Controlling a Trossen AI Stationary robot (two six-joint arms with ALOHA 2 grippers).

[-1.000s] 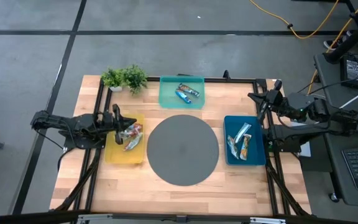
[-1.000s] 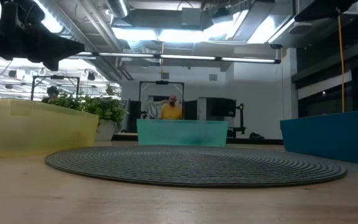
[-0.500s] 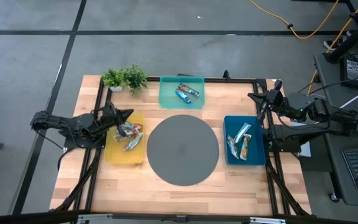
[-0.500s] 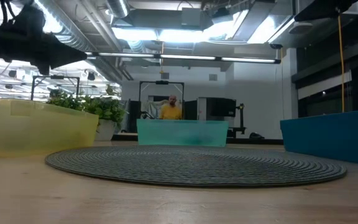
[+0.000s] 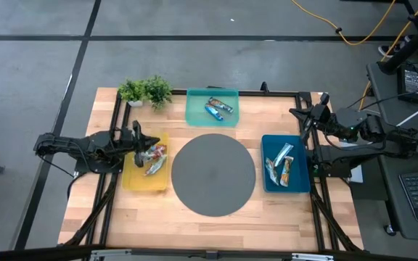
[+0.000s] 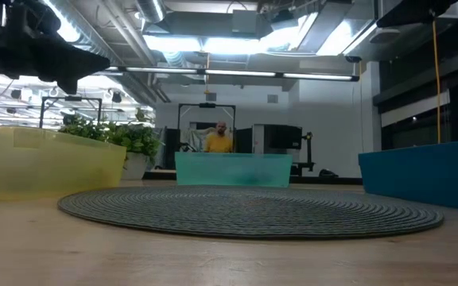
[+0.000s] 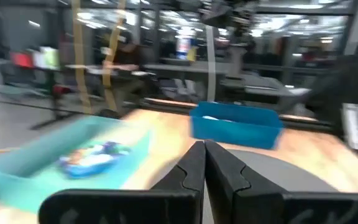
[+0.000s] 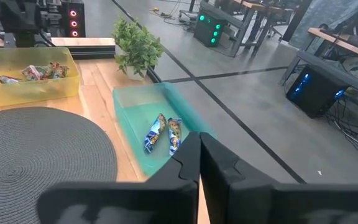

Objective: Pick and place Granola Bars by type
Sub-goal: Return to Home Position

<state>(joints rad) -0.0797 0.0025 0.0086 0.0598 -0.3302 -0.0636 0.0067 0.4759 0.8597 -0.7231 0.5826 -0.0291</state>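
The left arm (image 5: pixel 85 148) reaches in over the bench (image 5: pixel 194 225) from its side edge, and the left jaws are clenched tight on nothing, tips pressed together, hanging above the mat side of the yellow tray (image 5: pixel 130 181). The red-multicoloured bars (image 5: pixel 151 156) lie heaped in that tray, below those jaws. Farther ahead of them come the round grey mat (image 5: pixel 213 174) and, beyond it, the dark-blue tray (image 5: pixel 302 174) holding the silvery-white bars (image 5: pixel 281 165). The right arm (image 5: pixel 354 130) is folded back at the opposite edge; the right jaws are likewise clenched and empty, raised near the bench's far corner, just past the dark-blue tray's far end. Ahead of the right jaws sits the teal tray (image 8: pixel 129 118) with two blue bars (image 8: pixel 163 134) lying side by side in it, and past that a small green plant (image 8: pixel 138 46).
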